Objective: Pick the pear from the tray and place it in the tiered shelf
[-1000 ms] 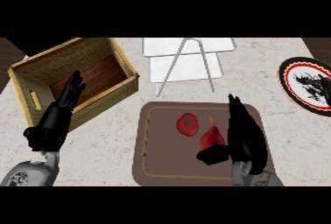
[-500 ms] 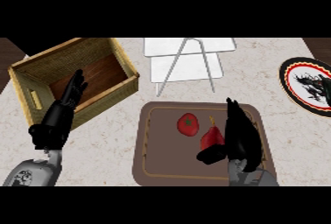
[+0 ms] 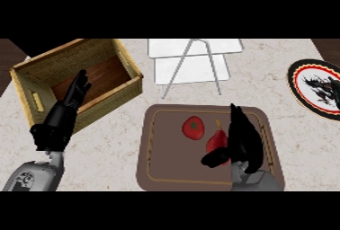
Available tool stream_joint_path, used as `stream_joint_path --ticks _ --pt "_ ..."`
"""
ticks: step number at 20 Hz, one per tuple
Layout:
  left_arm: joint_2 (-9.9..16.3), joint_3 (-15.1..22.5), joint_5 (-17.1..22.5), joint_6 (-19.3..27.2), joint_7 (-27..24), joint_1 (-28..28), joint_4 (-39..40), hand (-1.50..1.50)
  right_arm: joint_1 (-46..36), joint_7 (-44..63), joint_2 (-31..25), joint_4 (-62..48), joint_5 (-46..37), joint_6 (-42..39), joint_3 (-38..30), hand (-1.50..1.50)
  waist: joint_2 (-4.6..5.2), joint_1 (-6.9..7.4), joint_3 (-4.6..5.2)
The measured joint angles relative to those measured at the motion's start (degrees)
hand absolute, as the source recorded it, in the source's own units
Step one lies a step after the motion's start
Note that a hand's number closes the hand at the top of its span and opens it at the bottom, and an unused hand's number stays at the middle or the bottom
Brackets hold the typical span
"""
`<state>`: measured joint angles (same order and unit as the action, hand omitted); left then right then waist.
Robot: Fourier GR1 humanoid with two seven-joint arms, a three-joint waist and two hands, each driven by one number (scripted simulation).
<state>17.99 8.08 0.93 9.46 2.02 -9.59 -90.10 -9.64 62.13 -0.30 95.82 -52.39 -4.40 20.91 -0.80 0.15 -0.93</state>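
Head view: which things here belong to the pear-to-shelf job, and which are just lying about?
Job:
- pear, dark red, on the tray
- tray
- shelf, white tiers
- right hand, against the pear

Lying about:
- round red fruit on the tray
- wooden crate
- plate
- left hand, resting open

Woven wicker basket (image 3: 40,96) with wood floor, matt brown tray (image 3: 166,170), speckled stone-look counter (image 3: 113,148).

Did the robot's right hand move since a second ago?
Yes. The right hand has slid a little to the left across the tray, closing in on the red pear, its thumb now just below the fruit.
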Motion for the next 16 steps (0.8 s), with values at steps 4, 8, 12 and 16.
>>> stream_joint_path --ticks 4,8,12,16 --pt "-0.5 -0.4 -0.1 -0.7 -0.7 0.2 0.0 0.00 0.0 -0.2 0.0 -0.4 0.5 0.2 0.0 -1.50 -0.04 -0.05 0.00" --pt "-0.6 -1.3 0.0 -1.6 -1.3 -0.3 0.9 0.00 0.6 -1.4 0.2 -2.4 1.1 0.0 0.1 1.50 -0.09 -0.14 -0.02" --pt "-1.6 -0.8 -1.0 -1.2 -0.9 0.5 -0.1 0.00 0.0 -2.3 0.0 -3.5 -0.2 -1.1 0.8 1.50 -0.19 -0.02 -0.01" --pt "-1.8 -1.2 -1.4 -1.7 -0.8 0.5 -0.1 0.00 -1.2 -2.9 -0.2 -4.5 -1.9 -1.4 0.9 1.50 -0.14 -0.02 0.00"
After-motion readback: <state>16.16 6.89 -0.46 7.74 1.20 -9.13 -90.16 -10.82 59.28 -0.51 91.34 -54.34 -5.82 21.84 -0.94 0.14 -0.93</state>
